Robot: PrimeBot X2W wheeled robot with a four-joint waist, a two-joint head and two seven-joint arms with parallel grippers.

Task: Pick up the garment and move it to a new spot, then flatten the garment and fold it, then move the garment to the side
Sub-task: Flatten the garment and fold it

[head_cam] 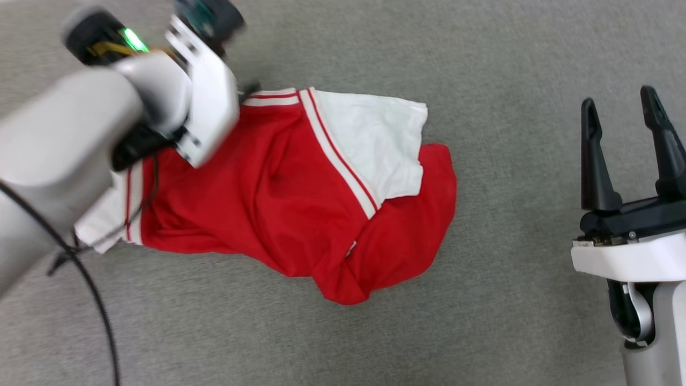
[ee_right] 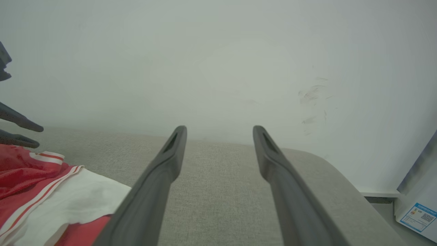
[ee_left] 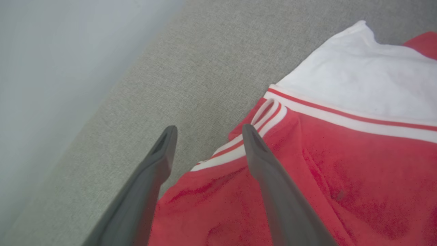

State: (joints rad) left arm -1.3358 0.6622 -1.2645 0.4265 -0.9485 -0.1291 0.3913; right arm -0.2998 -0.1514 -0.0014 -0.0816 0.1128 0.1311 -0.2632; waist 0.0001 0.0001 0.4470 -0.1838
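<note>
The garment (head_cam: 278,198) is a red shirt with white sleeves and red-and-white stripe trim, lying crumpled on the grey fabric surface (head_cam: 482,321). My left arm reaches over its left end in the head view. In the left wrist view my left gripper (ee_left: 208,131) is open just above the striped trim (ee_left: 269,112), its right finger (ee_left: 259,160) over the red cloth, holding nothing. My right gripper (head_cam: 624,112) stands open and empty to the right of the garment, well apart from it. The right wrist view has the garment (ee_right: 51,177) at lower left with my left gripper (ee_right: 40,136) above it.
A pale wall (ee_right: 218,68) rises behind the grey surface, whose rounded corner (ee_right: 327,164) lies at the right. A white box with a blue label (ee_right: 418,212) stands beyond that corner. A black cable (head_cam: 102,311) hangs from my left arm.
</note>
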